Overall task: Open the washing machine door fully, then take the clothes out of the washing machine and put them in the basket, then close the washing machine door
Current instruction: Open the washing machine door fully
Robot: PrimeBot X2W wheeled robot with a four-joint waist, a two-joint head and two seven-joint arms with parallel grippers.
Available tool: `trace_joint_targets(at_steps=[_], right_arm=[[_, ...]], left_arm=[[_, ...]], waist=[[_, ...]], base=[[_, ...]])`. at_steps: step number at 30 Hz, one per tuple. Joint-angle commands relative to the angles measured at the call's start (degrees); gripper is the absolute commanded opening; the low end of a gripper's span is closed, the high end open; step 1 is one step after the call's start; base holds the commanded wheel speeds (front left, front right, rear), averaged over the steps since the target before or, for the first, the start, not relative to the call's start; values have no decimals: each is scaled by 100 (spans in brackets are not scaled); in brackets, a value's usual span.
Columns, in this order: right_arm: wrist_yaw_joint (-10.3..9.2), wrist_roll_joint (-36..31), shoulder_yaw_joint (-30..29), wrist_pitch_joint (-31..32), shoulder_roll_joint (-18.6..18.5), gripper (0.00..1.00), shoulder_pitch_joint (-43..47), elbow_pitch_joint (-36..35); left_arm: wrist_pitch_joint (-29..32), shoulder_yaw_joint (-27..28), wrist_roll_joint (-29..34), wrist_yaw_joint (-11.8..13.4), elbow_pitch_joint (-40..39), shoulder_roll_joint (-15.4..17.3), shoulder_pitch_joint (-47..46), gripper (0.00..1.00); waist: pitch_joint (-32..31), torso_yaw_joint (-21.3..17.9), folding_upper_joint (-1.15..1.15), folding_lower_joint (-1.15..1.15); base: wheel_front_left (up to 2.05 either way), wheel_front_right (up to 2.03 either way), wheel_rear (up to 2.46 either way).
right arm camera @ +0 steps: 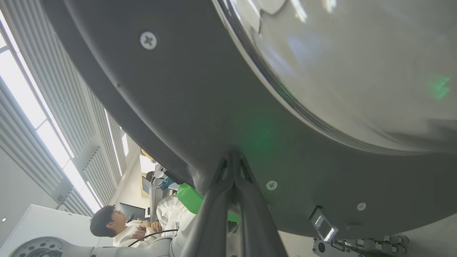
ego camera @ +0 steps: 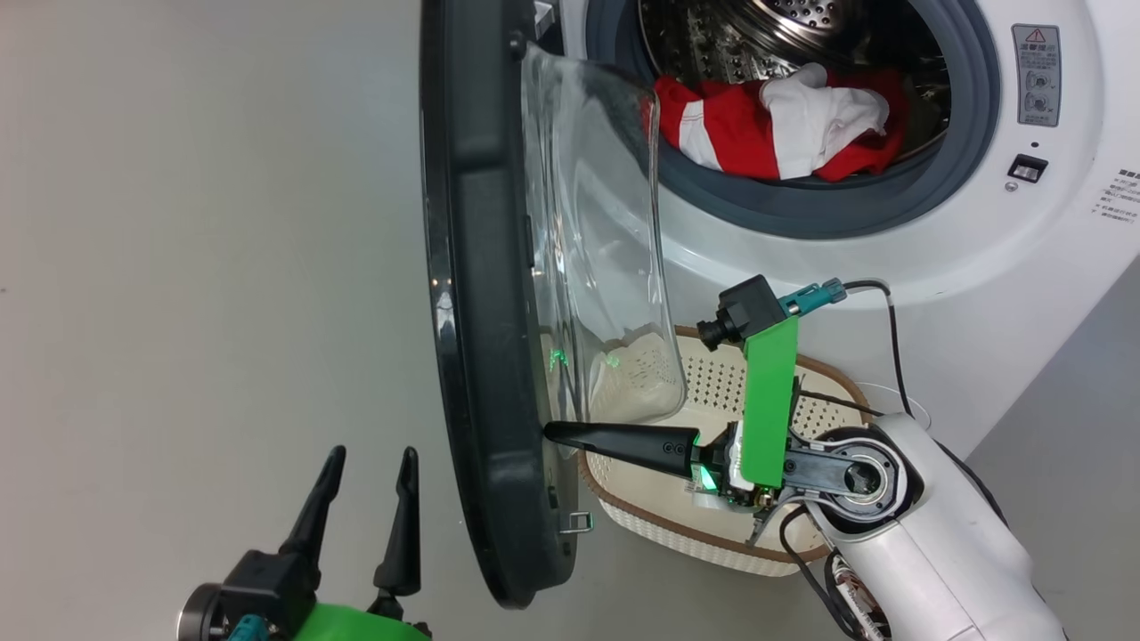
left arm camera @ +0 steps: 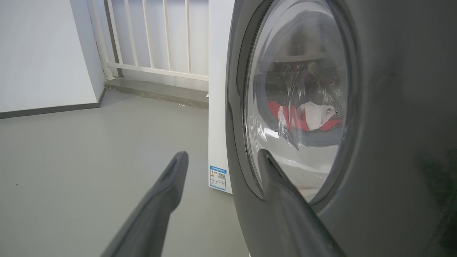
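The washing machine door [ego camera: 485,294] stands swung out edge-on, its black rim toward me and its clear glass bowl [ego camera: 606,267] bulging toward the washing machine [ego camera: 1006,223]. Red and white clothes [ego camera: 784,125] lie at the drum's mouth; they also show through the door glass as clothes [left arm camera: 307,116]. My right gripper [ego camera: 550,432] is shut, its tips pressed against the door's inner rim [right arm camera: 200,117] low down, above the basket [ego camera: 712,525]. My left gripper [ego camera: 370,463] is open at the lower left, outside the door, holding nothing; one of its fingertips [left arm camera: 266,159] lies close to the door's outer face [left arm camera: 392,125].
The cream basket sits on the grey floor [ego camera: 205,267] below the drum opening, partly under my right arm [ego camera: 926,534]. A door latch [ego camera: 577,522] juts from the rim's lower edge. A person [right arm camera: 117,226] sits behind me. A white railing [left arm camera: 157,39] and wall stand beyond the machine.
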Motion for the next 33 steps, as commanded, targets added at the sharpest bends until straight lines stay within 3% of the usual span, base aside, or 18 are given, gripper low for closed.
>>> trace_joint_targets(at_steps=[1, 3, 4, 5, 6, 10, 16, 33], right_arm=[[10, -80, 47, -55, 216, 0, 0, -206], [10, -95, 3, -109, 219, 2, 20, -213], [10, -115, -19, -141, 209, 21, 33, -218], [10, -142, -39, -175, 192, 47, 48, -222], [10, -171, -65, -219, 170, 100, 65, -231], [10, -280, -210, -467, 59, 100, 165, -237], [10, -761, -350, -1337, -298, 100, 402, -369], [10, -1324, -45, -3528, -1306, 100, 1263, -203]], left_arm=[[-70, 226, 14, 51, -166, 88, -76, 100], [-70, 243, 12, 49, -168, 88, -74, 100], [-70, 252, 8, 47, -168, 88, -74, 100], [-70, 261, -1, 44, -167, 88, -74, 100], [-70, 271, -11, 40, -163, 88, -76, 100], [-70, 315, -38, 5, -114, 88, -90, 100], [-70, 399, -17, -28, -52, 88, -108, 100], [-70, 662, 142, -133, -19, 88, 63, 100]], waist=[[0, -13, 0, 0], [0, -31, 0, 0], [-1, -44, 0, 0], [-2, -60, 0, 0], [-5, -77, 0, 0], [-26, -166, 0, 0], [-79, -298, 0, 0], [-259, -639, 0, 0]], base=[[0, 0, 0], [0, 0, 0], [0, 0, 0], [0, 0, 0], [0, 0, 0], [0, 0, 0], [0, 0, 0], [0, 0, 0]])
